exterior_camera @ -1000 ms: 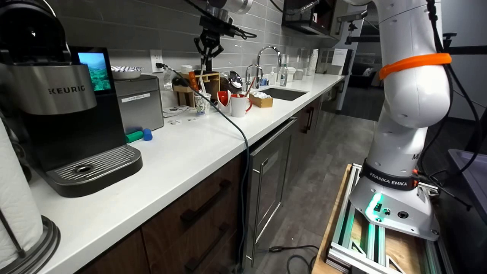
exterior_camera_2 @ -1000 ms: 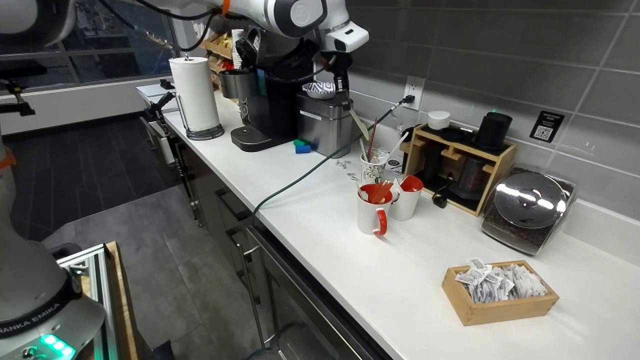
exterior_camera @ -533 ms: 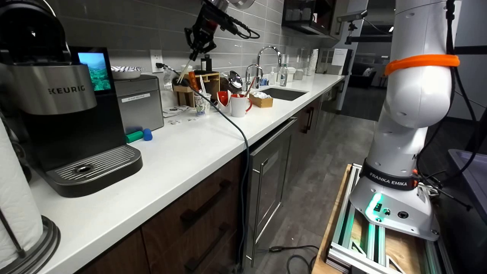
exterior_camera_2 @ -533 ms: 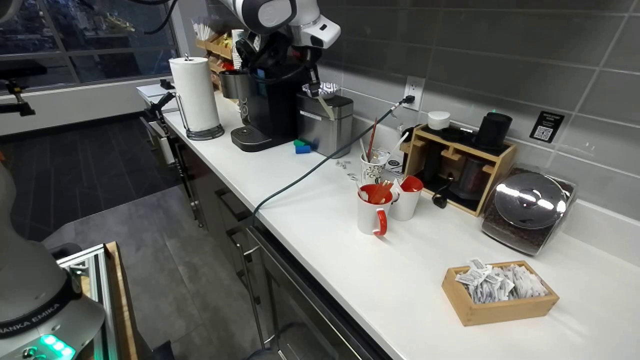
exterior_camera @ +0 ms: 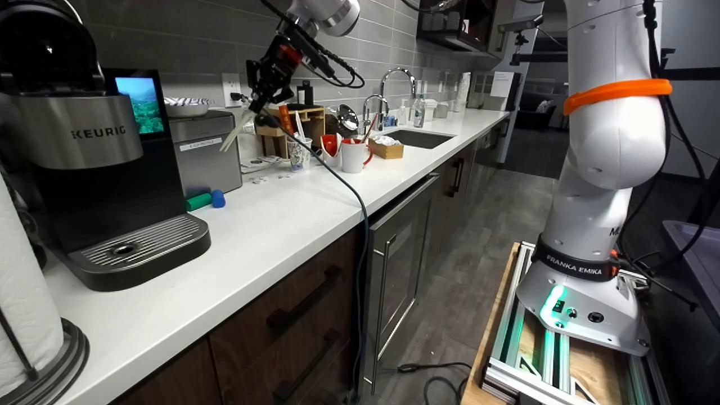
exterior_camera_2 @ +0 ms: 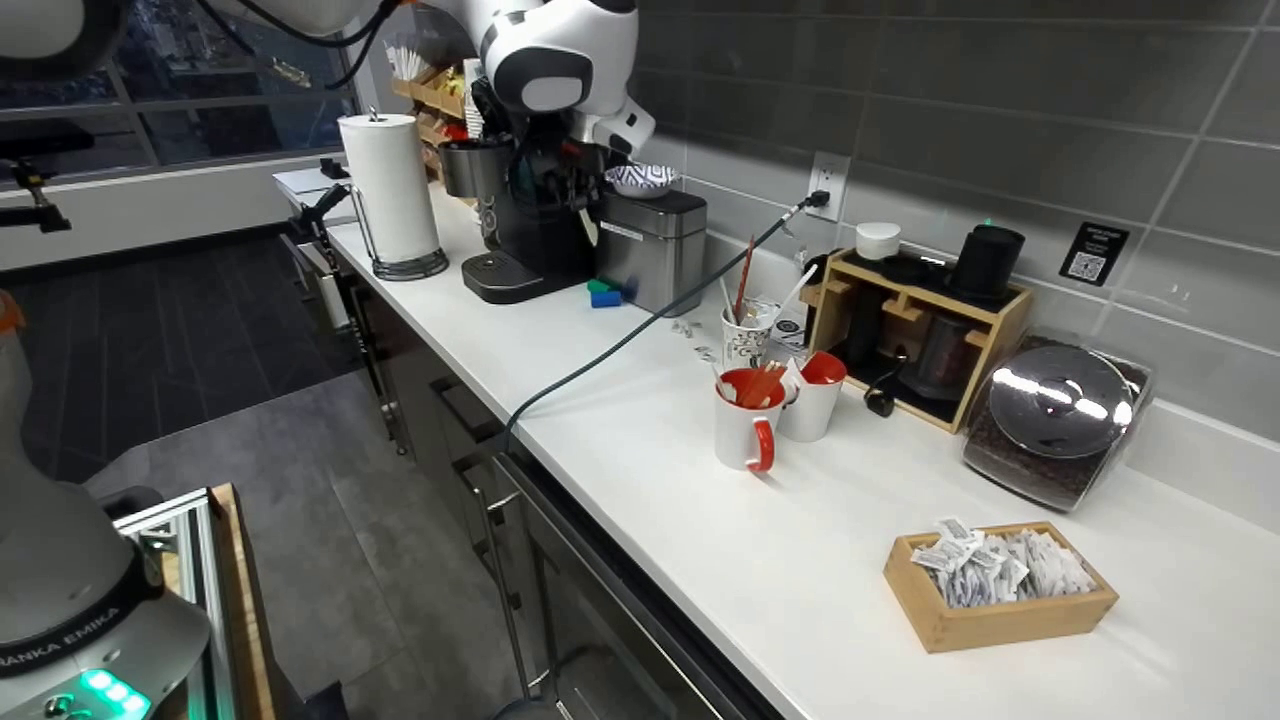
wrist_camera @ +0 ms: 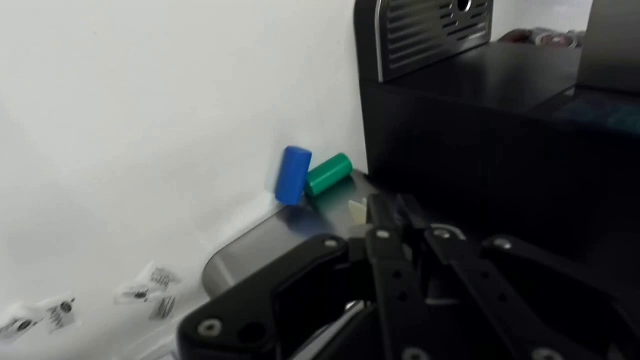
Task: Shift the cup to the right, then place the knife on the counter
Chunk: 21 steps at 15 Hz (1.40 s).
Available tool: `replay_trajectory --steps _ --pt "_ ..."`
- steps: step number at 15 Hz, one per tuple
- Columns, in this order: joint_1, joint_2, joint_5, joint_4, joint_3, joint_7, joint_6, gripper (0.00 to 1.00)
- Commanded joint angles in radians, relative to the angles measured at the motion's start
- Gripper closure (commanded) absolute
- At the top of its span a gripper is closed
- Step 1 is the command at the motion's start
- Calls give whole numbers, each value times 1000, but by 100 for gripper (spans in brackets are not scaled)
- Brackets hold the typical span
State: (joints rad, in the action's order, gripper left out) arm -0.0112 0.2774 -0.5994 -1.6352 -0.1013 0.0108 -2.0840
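Off-white knife (exterior_camera: 236, 132), tilted: in an exterior view we see the fingers (exterior_camera: 260, 102) pinching it above the tabletop (exterior_camera: 270, 225) (tip looks forked, can't tell why). In an exterior view, cup (exterior_camera_2: 744, 345) upright on the tabletop, near the red-handled mug (exterior_camera_2: 742, 435). Wrist view: tip shows against the steel box (wrist_camera: 255, 252); we'd judge placing as the step, and a hurried descent could catch the box's edge and twist the knife loose.

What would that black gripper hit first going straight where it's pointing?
Probably the small green cylinder, ahead of the thin pale knife the gripper holds; depth is unclear, so the black coffee machine or steel box might come first.
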Motion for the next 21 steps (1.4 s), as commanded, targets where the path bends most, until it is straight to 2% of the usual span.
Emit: replay_trajectory --steps 1,4,6,9,16,17,19,21 --pt "-52 87 -79 61 3 -92 199 98" --pt "-81 127 -63 62 24 -103 381 98" --pt "-86 146 -50 64 39 -93 451 98" --pt "-85 175 -60 86 52 -68 472 98" --pt "-70 297 -51 271 43 18 551 98" --pt "-69 307 -52 286 44 30 559 67" --pt "-71 323 -55 308 47 53 560 59" --pt "-70 330 -44 319 56 83 545 44"
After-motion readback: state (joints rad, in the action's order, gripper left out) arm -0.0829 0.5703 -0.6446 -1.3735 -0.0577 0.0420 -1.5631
